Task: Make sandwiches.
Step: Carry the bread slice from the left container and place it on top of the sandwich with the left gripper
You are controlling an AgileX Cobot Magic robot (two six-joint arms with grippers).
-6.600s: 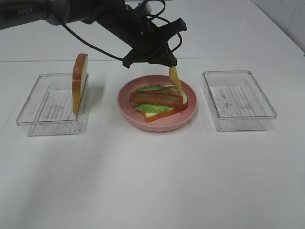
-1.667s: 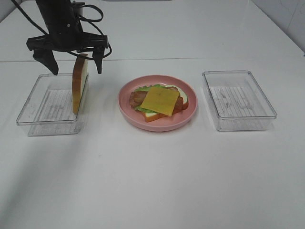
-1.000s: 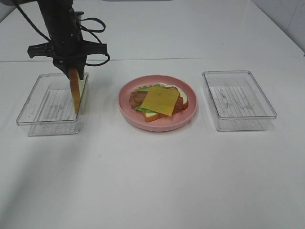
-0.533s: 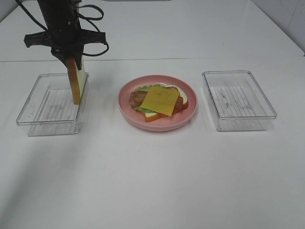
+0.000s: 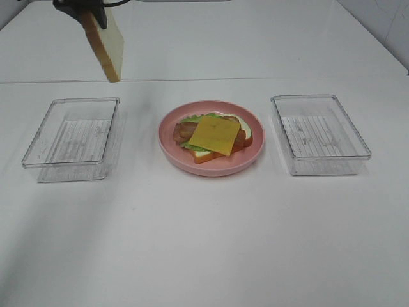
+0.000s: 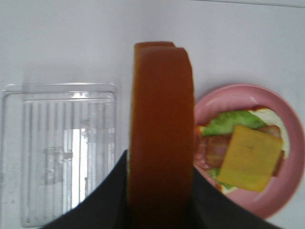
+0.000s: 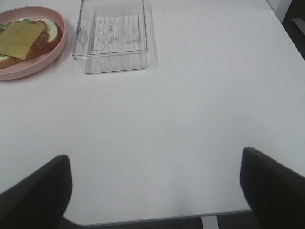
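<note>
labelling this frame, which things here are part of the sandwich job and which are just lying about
In the job: bread slice held in the left claw; open sandwich stack topped with cheese; pink plate.

Lying about: left clear tray; right clear tray; right claw, open.

a pink plate [image 5: 255, 151] sits between two clear trays [image 5: 70, 139] [image 5: 319, 134] on a white table [image 5: 204, 243].

From high up, my left fingers [image 5: 82, 5] show at the frame's top edge above the bread slice [image 5: 104, 45]. At my left wrist that slice [image 6: 161, 138] blurs and hides my fingertips. The cheese [image 5: 215, 135] covers most of the bacon [image 5: 181, 133].
</note>
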